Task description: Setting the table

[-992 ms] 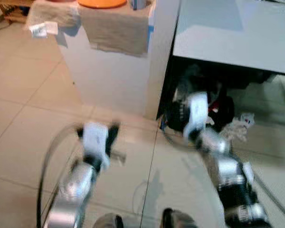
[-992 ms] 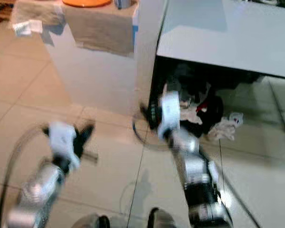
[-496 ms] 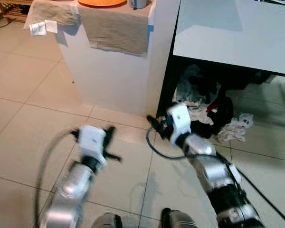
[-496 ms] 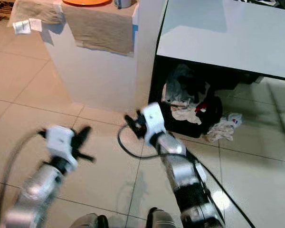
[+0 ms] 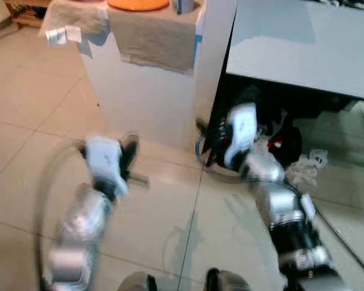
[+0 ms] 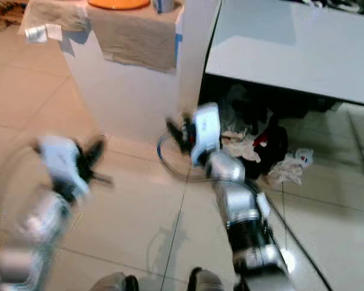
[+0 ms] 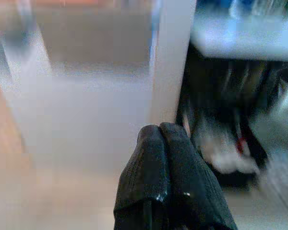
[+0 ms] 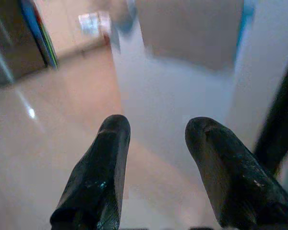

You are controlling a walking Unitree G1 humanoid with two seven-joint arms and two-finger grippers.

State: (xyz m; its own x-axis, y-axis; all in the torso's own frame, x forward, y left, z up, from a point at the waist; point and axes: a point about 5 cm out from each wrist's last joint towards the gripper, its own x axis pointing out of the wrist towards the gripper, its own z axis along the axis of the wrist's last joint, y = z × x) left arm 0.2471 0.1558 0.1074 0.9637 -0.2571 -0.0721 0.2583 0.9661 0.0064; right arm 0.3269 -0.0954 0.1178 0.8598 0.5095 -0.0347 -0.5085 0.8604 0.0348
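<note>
An orange plate (image 5: 138,4) is noted on the cloth-covered bench (image 5: 148,36), ahead of and above both arms, with a cup (image 5: 185,5) just beside it. The left gripper (image 7: 168,158), fingers pressed together and empty, is judged nearer the plate; the right gripper (image 8: 156,143), fingers spread and empty, is held low by the bench's corner. Nothing is grasped yet.

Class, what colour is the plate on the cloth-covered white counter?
Orange. The plate shows best in the left eye view, at the top edge.
</note>
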